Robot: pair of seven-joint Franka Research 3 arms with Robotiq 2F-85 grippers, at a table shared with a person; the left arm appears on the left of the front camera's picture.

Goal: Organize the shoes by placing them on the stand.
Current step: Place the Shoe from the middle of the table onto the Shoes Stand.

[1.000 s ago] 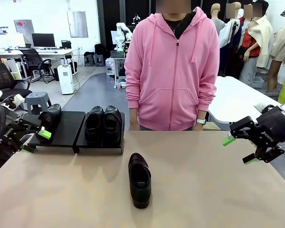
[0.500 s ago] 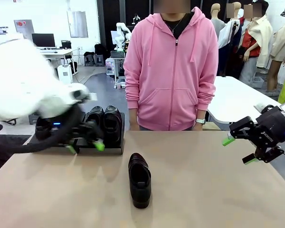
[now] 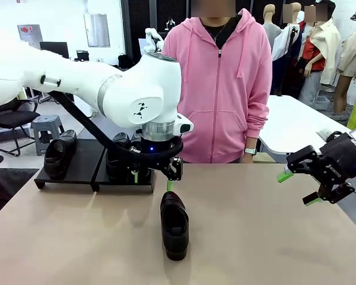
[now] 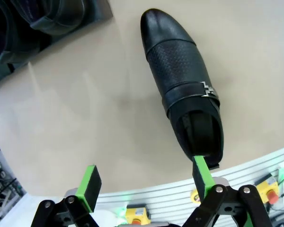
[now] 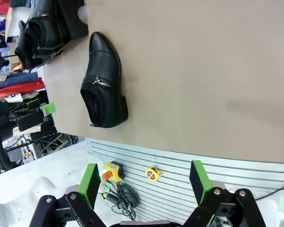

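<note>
Left claw (image 3: 152,180), released, above the lone black loafer (image 3: 174,224) on the table (image 3: 273,237): it should straddle the shoe's midsection squarely before closing, then carry it to the stand (image 3: 83,161).

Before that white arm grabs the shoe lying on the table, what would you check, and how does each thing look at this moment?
1. Left pincer open: ok.
2. Left pincer above the loose shoe: not ok, it hangs off to one side, toward the stand.
3. Free space on the stand: ok, left panel holds one shoe, right panel holds a pair.
4. Right pincer clear of the shoe: ok, open at the table's right.
5. Person's hands away from the shoe: ok.
</note>
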